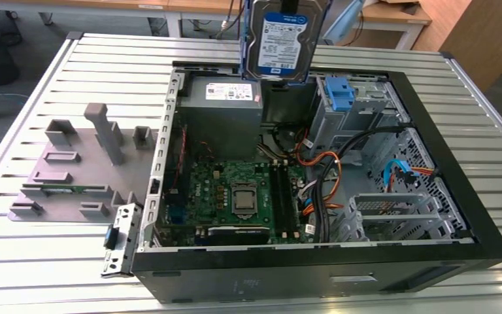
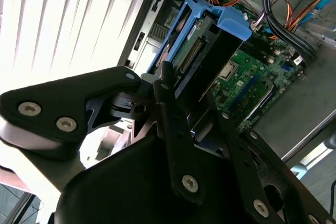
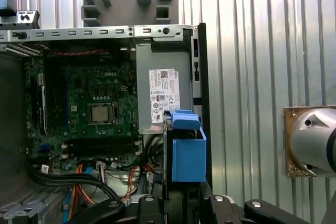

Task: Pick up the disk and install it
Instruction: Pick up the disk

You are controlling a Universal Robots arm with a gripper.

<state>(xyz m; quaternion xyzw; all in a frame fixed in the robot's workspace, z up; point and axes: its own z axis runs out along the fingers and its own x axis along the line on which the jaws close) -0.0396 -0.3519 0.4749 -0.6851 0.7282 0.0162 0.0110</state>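
A desk (image 1: 46,271) of ribbed silver metal slats carries a black computer case (image 1: 321,280), which lies on its side with the open side up. A grey fixture plate (image 1: 94,182) studded with upright blocks sits just beside it, toward the exterior view's left. Beyond the desk the room shows grey floor (image 1: 33,19) and wooden furniture (image 1: 482,33). Inside the case lie a green motherboard (image 1: 220,190), a grey power-supply box (image 1: 220,114) with a white sticker, a blue bracket (image 1: 342,95) and a tangle of orange and black cables (image 1: 325,173). The disk (image 1: 282,39) hangs in the air above the far part of the case, clear of everything in it. In the exterior view its long axis runs nearly straight up and down, and its blue-and-white label faces the camera, with the blue rails down both long sides. In the first wrist view, looking down into the case, the disk (image 3: 188,153) appears end-on as a blue block, and the power-supply box shows just beside it below. In the second wrist view the tool (image 2: 187,81) is clamped on the disk, with a black finger pressed against each side. The drive's green circuit board and a dark connector show between its rails, and the disk extends away from the tool toward the motherboard below.
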